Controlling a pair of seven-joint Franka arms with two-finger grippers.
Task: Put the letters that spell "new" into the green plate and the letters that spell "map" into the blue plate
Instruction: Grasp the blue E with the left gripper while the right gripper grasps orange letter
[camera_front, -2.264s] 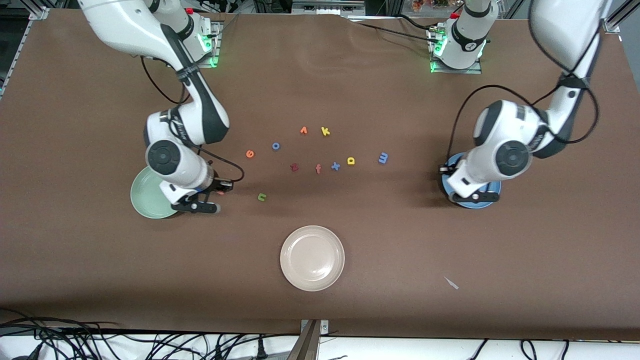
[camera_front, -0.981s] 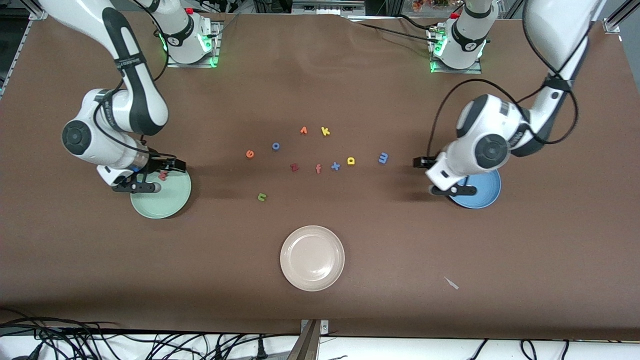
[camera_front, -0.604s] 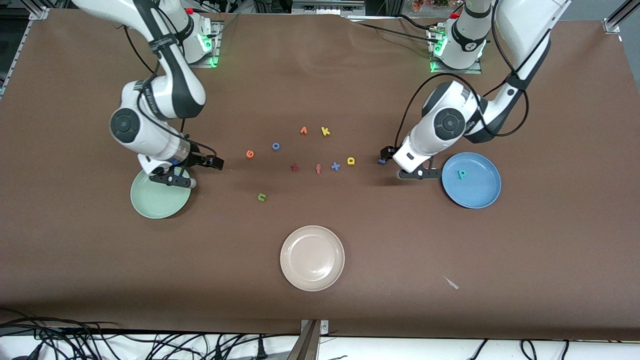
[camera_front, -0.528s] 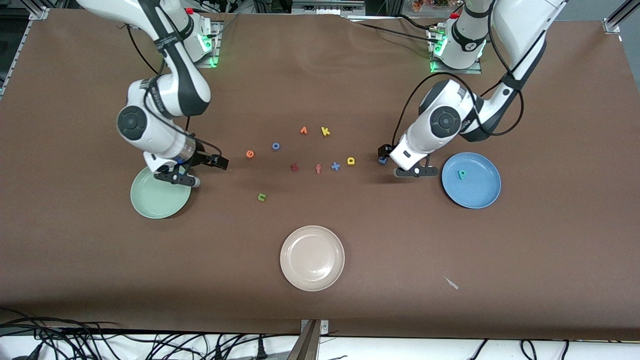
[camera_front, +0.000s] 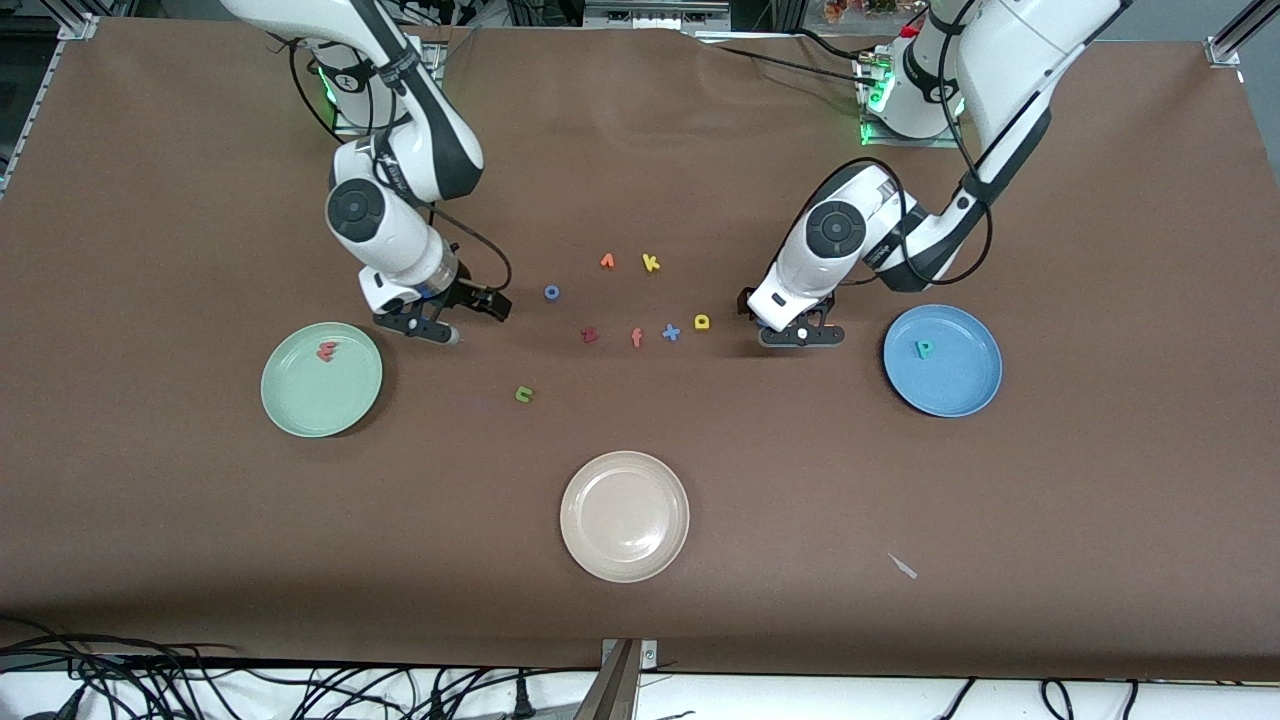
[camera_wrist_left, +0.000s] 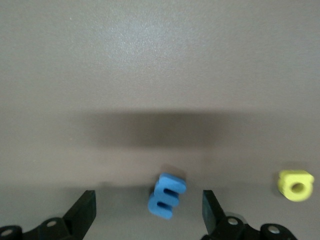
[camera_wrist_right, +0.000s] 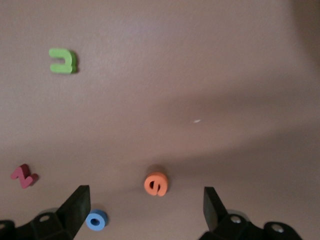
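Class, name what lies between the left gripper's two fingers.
In the left wrist view, the blue "m" lies on the table between the left gripper's open fingers, touching neither.

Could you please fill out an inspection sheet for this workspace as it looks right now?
Surface: brown table cover, one small pale scrap.
Job's things: red w in green plate; teal p in blue plate; green n, yellow a, orange e, blue m on the table.
Clutter: cream plate, spare letters mid-table.
Grippers: left gripper open, straddling the m; right gripper open over the e.
Cables: bundle along the front edge.
Surroundings: metal frame rails and equipment around the table's edges.
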